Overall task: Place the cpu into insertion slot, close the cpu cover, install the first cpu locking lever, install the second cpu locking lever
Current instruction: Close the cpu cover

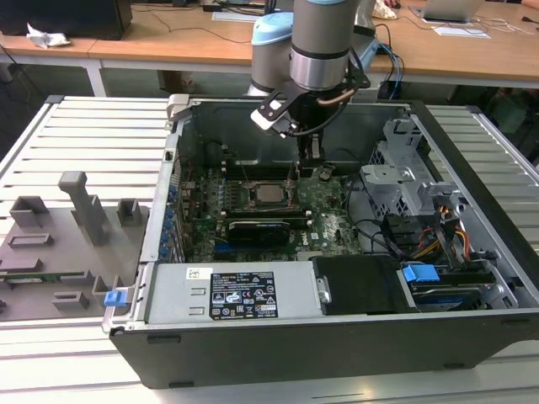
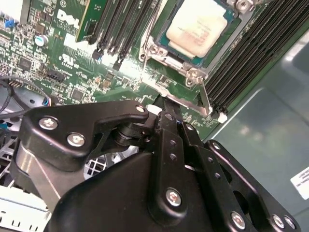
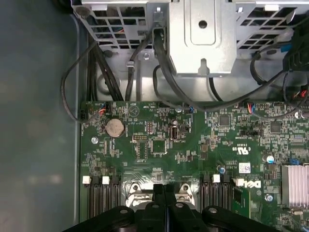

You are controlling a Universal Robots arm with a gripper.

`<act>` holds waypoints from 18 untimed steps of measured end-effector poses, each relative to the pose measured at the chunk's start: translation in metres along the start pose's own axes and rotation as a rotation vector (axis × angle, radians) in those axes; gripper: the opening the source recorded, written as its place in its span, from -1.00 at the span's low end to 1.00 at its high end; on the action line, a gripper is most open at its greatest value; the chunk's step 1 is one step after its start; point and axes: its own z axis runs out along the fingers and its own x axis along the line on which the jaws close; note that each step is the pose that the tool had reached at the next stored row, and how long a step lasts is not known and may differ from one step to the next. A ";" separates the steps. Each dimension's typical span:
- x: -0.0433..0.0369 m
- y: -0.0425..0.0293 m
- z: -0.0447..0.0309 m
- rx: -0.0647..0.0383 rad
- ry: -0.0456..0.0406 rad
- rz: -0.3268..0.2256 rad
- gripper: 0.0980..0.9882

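The cpu [image 2: 195, 26] lies flat in the insertion slot [image 2: 153, 50] on the green motherboard [image 1: 328, 210], inside the open computer case. The cpu cover [image 2: 179, 62] stands open at the socket's side. A thin metal locking lever [image 2: 205, 99] runs along one side of the socket. My gripper [image 2: 166, 108] is shut, its tips just beyond the socket's edge, close to that lever. Whether they touch it I cannot tell. In the exterior view the gripper [image 1: 312, 168] hangs just to the exterior view's right of the cpu [image 1: 269, 194]. In the first wrist view the fingertips [image 3: 164, 189] sit over the socket's edge.
A metal drive cage [image 1: 404, 181] and bundled cables [image 1: 438, 236] fill the case at the exterior view's right. The power supply [image 1: 236, 290] lies along the front. Black memory slots [image 2: 241, 53] flank the socket. Grey fixture blocks [image 1: 76, 210] stand on the slatted table at the left.
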 end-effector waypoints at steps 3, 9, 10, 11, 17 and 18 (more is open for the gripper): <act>0.0000 -0.0032 -0.0002 0.000 -0.0001 0.000 -0.98; -0.0001 -0.0101 -0.0005 0.000 0.0000 0.000 -0.98; -0.0001 -0.0117 -0.0006 0.000 -0.0001 0.000 -0.98; -0.0001 -0.0127 -0.0006 0.000 -0.0002 0.000 -0.98; -0.0005 -0.0366 0.0092 0.001 -0.0001 0.000 -0.98; -0.0005 -0.0390 0.0091 0.001 0.0000 0.000 -0.98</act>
